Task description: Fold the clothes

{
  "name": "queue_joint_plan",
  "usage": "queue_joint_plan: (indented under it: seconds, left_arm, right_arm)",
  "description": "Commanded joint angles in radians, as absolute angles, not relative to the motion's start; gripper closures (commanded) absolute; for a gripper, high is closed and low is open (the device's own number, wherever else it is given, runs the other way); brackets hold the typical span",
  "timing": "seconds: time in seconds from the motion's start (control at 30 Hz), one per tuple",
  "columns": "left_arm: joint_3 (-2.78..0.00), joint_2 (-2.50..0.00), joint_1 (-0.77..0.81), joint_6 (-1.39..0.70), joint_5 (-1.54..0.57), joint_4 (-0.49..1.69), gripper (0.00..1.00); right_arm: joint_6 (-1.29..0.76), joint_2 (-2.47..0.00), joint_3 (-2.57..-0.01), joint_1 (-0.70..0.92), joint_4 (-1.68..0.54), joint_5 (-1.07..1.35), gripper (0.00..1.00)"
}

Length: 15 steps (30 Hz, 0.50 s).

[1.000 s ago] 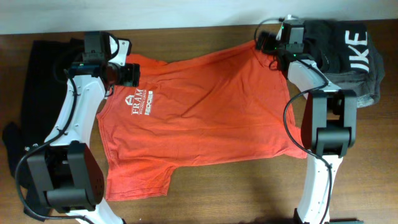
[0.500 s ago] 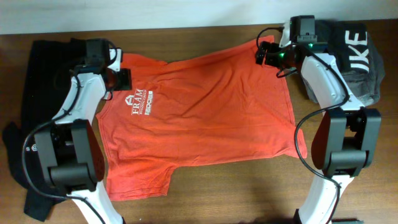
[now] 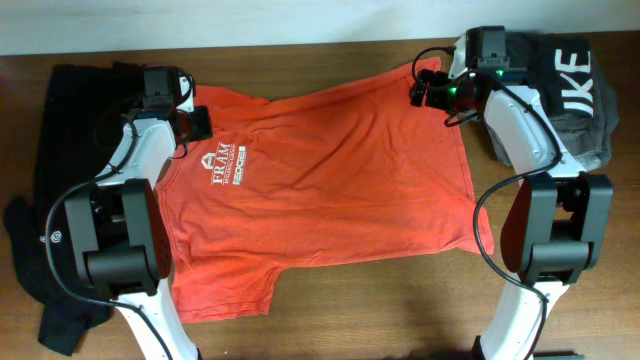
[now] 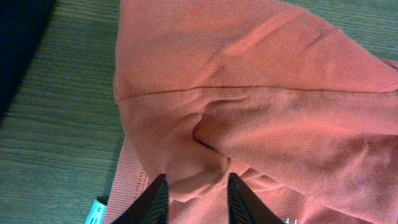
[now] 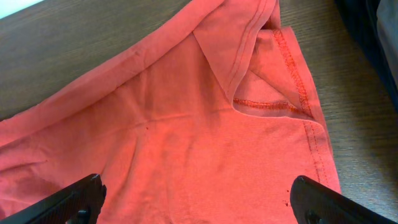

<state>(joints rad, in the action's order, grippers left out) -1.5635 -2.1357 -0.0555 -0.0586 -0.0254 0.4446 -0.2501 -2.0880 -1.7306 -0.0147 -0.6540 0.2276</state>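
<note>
An orange-red T-shirt (image 3: 320, 190) with white chest lettering (image 3: 225, 166) lies spread on the wooden table. My left gripper (image 3: 200, 122) sits at its upper left, by the collar. In the left wrist view its fingers (image 4: 198, 199) are close together on a bunched fold of the T-shirt (image 4: 280, 124). My right gripper (image 3: 420, 90) is at the shirt's upper right corner. In the right wrist view it (image 5: 196, 199) is wide open over flat fabric (image 5: 205, 143), below a folded-over stitched hem (image 5: 267, 102).
A long black garment (image 3: 60, 150) lies along the left edge and shows in the left wrist view (image 4: 18, 37). A dark grey white-lettered garment (image 3: 565, 85) lies at the back right, behind the right arm. Bare wood (image 3: 380, 300) shows in front of the shirt.
The right arm swung its elbow outward to the right, and its gripper settled slightly lower on the shirt's corner. The left gripper shifted a little left. The shirt's outline is about the same.
</note>
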Motion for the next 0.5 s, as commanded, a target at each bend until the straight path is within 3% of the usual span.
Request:
queue_joint_plan:
  seconds: [0.0,0.27,0.37,0.47]
  left_arm:
    - [-1.572,-2.149,-0.057,-0.068,-0.022,0.433,0.71]
    - [-1.572,-2.174,-0.057,-0.070,-0.018,0.419,0.73]
    - [-1.572,-2.193,-0.057,-0.146,0.001,0.423,0.60]
    - [-1.572,-2.205,-0.057,-0.165,0.001,0.411,0.58]
  right_arm:
    - [-0.239,-2.080,-1.739,-0.007,-0.655,0.236,0.01]
    - [-0.239,-2.083,-1.737,-0.007,-0.656,0.235,0.01]
    - [-0.239,-2.083,-1.737,-0.007,-0.656,0.232,0.01]
    - [-0.239,-2.083,-1.737,-0.007,-0.656,0.232,0.01]
